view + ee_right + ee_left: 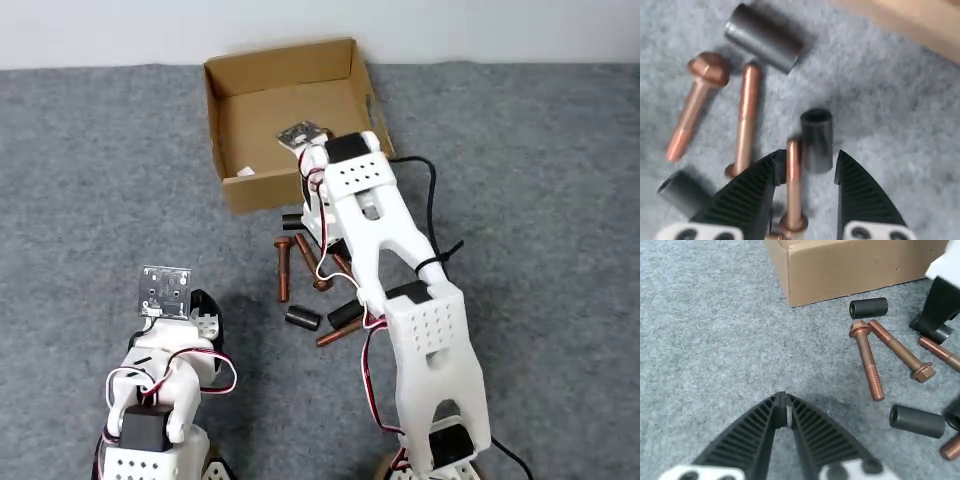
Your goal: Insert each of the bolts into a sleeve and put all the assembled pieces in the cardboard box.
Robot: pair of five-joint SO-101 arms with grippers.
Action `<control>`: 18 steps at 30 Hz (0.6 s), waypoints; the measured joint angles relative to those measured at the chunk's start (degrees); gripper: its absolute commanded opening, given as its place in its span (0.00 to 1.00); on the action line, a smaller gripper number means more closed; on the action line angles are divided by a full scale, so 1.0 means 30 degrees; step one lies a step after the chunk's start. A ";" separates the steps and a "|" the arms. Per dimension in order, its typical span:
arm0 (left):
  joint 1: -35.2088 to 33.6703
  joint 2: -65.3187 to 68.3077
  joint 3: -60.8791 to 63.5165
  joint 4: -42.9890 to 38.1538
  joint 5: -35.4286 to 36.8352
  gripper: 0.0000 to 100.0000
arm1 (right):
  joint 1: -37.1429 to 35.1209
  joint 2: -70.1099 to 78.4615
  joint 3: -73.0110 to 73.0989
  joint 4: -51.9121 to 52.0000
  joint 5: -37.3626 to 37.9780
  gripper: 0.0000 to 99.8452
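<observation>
**A:** The right tool [809, 154] is low by the front of the cardboard box [285, 60], jaws part open and gripping nothing. A bolt [793, 185] and a black sleeve [816, 140] lie side by side in the gap, on the grey tabletop [890, 100].

**B:** Two things in one gap, that's the snag. I'd nudge over so only the bolt's shank sits between the jaws, then pinch it mid-shank. That leaves the threaded end free for a sleeve's bore.

**A:** And the left tool [784, 399]?

**B:** Clenched on nothing over bare tabletop, well apart from a spare bolt [867, 360] and another sleeve [868, 307].

**A:** Blind spots?

**B:** From above, the right arm [370, 220] covers its own tool and part of the box floor. I can't tell if anything assembled is inside, or whether bolt and sleeve touch.
</observation>
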 measured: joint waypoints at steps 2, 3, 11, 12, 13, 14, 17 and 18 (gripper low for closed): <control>0.0000 0.0000 0.0000 0.0000 0.0000 0.01 | 0.0176 0.0615 0.0000 -0.0615 0.0000 0.15; 0.0000 0.0000 0.0000 0.0000 0.0000 0.01 | 0.0293 0.0821 0.0000 -0.0908 0.0000 0.15; 0.0000 0.0000 0.0000 0.0000 0.0000 0.01 | 0.1084 0.1934 -0.0586 -0.1465 0.0029 0.01; 0.0000 0.0000 0.0000 0.0000 0.0000 0.01 | 0.1084 0.1934 -0.0615 -0.1465 0.0029 0.01; 0.0029 0.0000 0.0000 0.0000 0.0000 0.01 | 0.1084 0.1934 -0.0615 -0.1436 0.0029 0.01; 0.0029 0.0000 0.0000 0.0000 0.0000 0.01 | 0.1084 0.1934 -0.0615 -0.1407 0.0029 0.01; 0.0029 0.0000 0.0000 0.0000 0.0000 0.01 | 0.1055 0.1465 -0.0586 -0.0996 0.0029 0.01; 0.0029 0.0000 0.0000 0.0000 0.0000 0.01 | 0.1026 0.1172 -0.0557 -0.0733 0.0029 0.01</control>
